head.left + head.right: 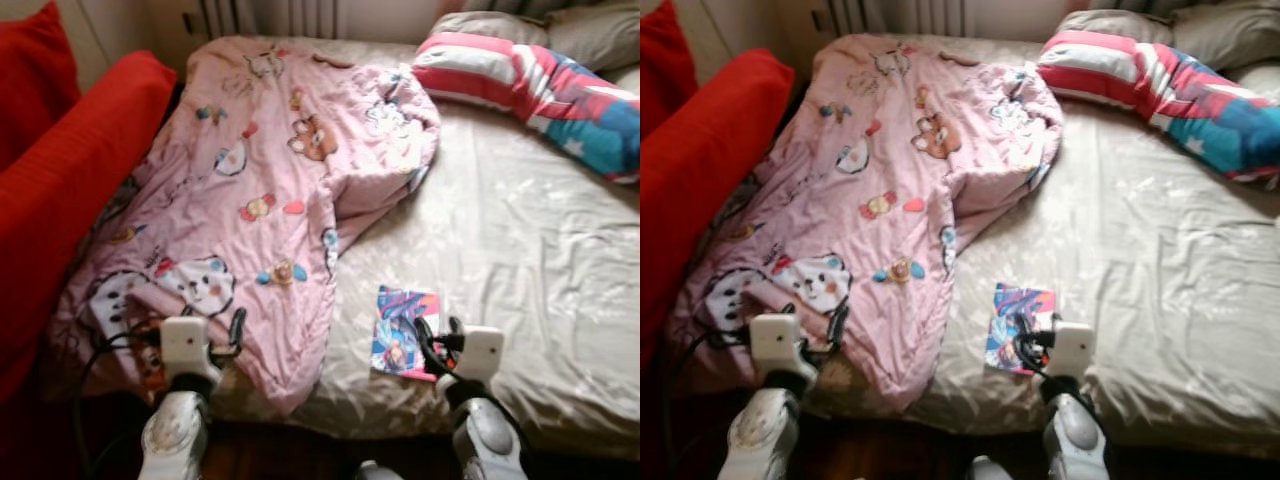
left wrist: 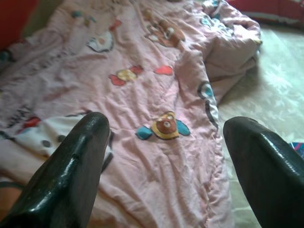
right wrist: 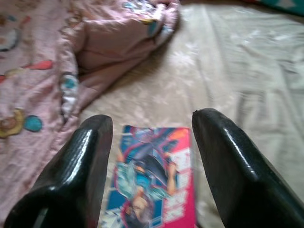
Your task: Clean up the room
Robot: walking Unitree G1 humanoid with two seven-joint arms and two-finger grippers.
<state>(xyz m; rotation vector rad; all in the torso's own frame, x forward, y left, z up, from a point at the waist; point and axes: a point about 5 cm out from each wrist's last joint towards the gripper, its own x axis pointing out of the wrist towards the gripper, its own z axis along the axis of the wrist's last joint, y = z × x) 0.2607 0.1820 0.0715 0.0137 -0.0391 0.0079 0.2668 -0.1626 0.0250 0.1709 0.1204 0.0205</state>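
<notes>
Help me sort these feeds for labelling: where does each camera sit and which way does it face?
Left eye: head, looking down at the bed; both arms show.
Right eye: its stereo twin, same scene.
Left wrist: along the open left gripper over the pink quilt.
Right wrist: along the open right gripper over the comic book.
Both wrist views share the quilt.

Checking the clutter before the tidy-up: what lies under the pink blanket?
The pink blanket covers the left half of the bed, lying on the beige sheet. Anything beneath it is hidden. The comic book lies uncovered beside it, in front of the open right gripper.
</notes>
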